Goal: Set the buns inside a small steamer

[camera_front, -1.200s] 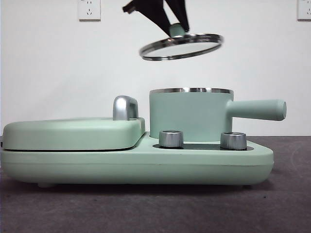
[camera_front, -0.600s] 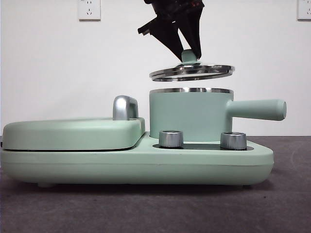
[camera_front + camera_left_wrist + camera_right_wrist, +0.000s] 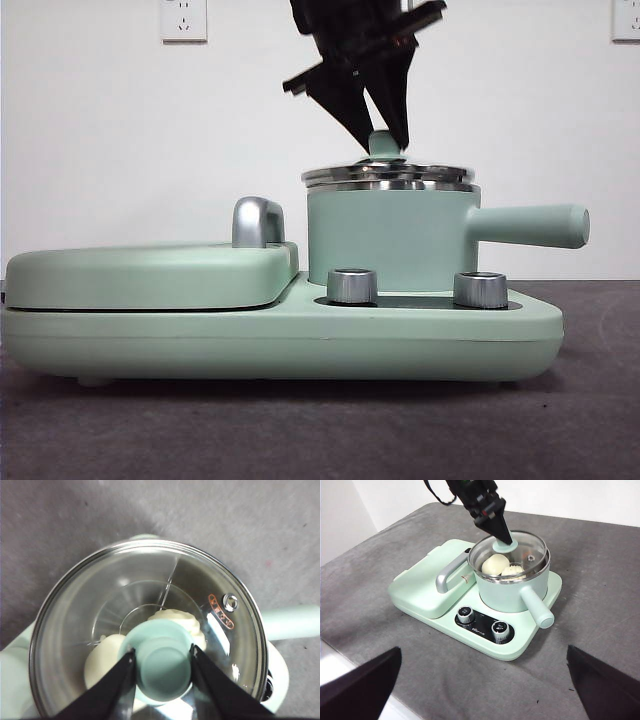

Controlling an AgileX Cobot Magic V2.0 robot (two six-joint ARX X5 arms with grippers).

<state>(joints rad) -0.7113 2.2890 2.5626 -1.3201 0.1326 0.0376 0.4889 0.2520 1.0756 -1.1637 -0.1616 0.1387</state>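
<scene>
The small steamer [image 3: 385, 240] stands on the right half of a mint-green cooker base [image 3: 280, 340]. Its glass lid [image 3: 388, 175] is held just above the steel rim. My left gripper [image 3: 375, 125] comes down from above, shut on the lid's green knob [image 3: 162, 667]. Through the glass I see both buns inside: the smooth one [image 3: 102, 662] and the ridged one [image 3: 182, 620]. In the right wrist view they lie side by side, smooth bun [image 3: 495, 564] and ridged bun [image 3: 512, 571]. My right gripper [image 3: 482, 685] hangs high and well back from the cooker, open and holding nothing.
The flat griddle lid [image 3: 150, 275] with its chrome handle [image 3: 257, 222] fills the cooker's left half. Two steel dials [image 3: 352, 285] [image 3: 480, 289] sit in front of the pot. The pot's side handle [image 3: 530, 226] sticks out to the right. Grey cloth [image 3: 600, 595] covers the table.
The left gripper has carried the lid to the right and down; the lid, first tilted in the air, is now just above the steamer's rim.
</scene>
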